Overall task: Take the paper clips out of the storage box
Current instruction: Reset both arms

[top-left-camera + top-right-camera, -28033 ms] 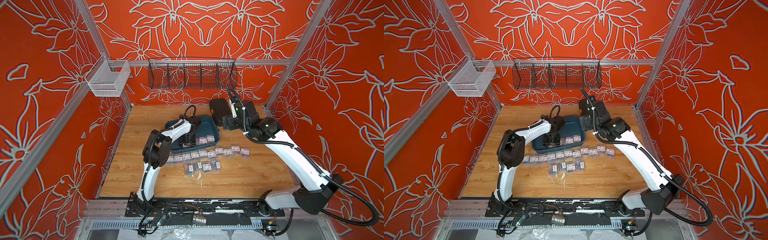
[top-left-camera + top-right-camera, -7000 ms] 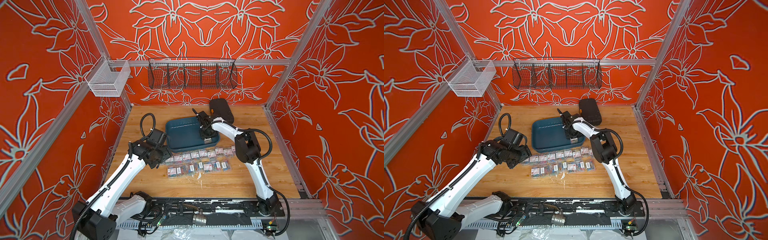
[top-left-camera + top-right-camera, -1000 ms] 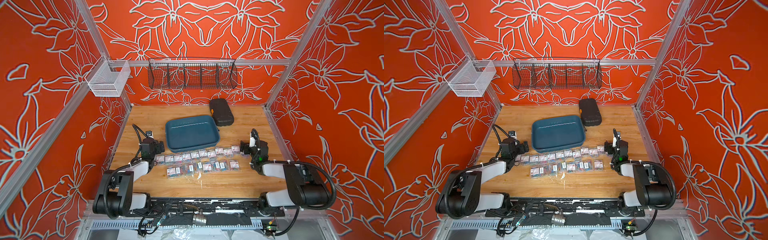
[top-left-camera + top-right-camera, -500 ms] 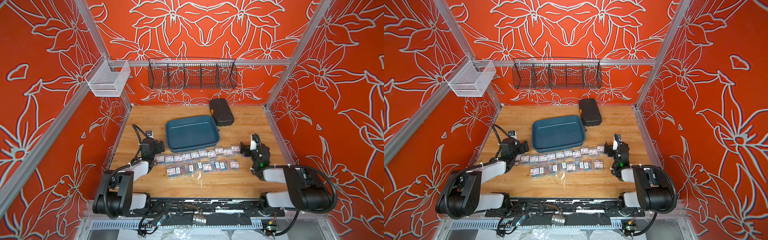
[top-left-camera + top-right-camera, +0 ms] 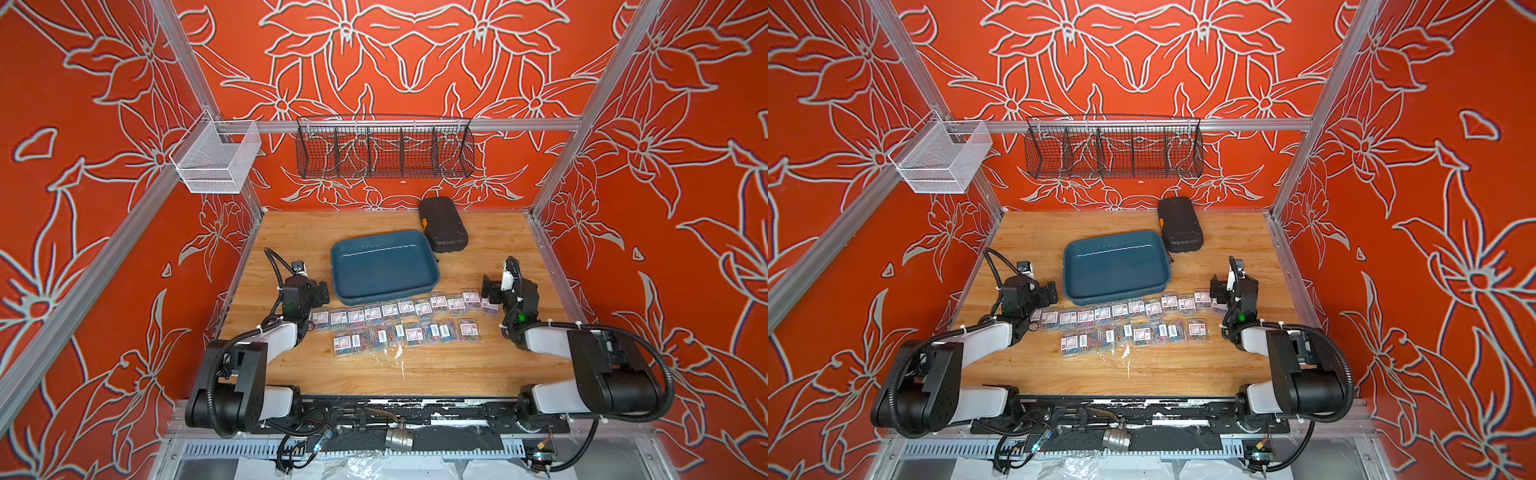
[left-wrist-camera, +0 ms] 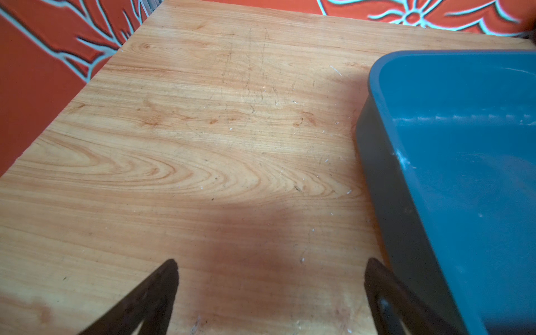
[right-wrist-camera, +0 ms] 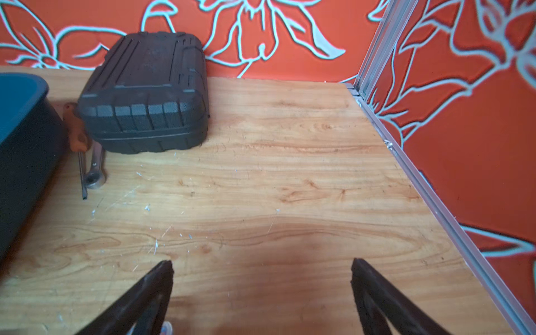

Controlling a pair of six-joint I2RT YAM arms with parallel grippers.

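The dark teal storage box sits mid-table with nothing inside it. The paper clips, small clear boxes with white-and-red labels, lie in two rows on the wood just in front of it. My left gripper rests low at the left end of the rows, open and holding nothing, with the storage box wall beside one finger. At the right end of the rows my right gripper is open over bare wood.
A black hard case lies behind the storage box at the right, with a small wrench beside it. A black wire basket and a white mesh basket hang on the walls. Aluminium rails edge the table.
Over the last seconds both arms drew back from the storage box and folded low at the table's sides. In the last second only the right wrist shifted slightly.
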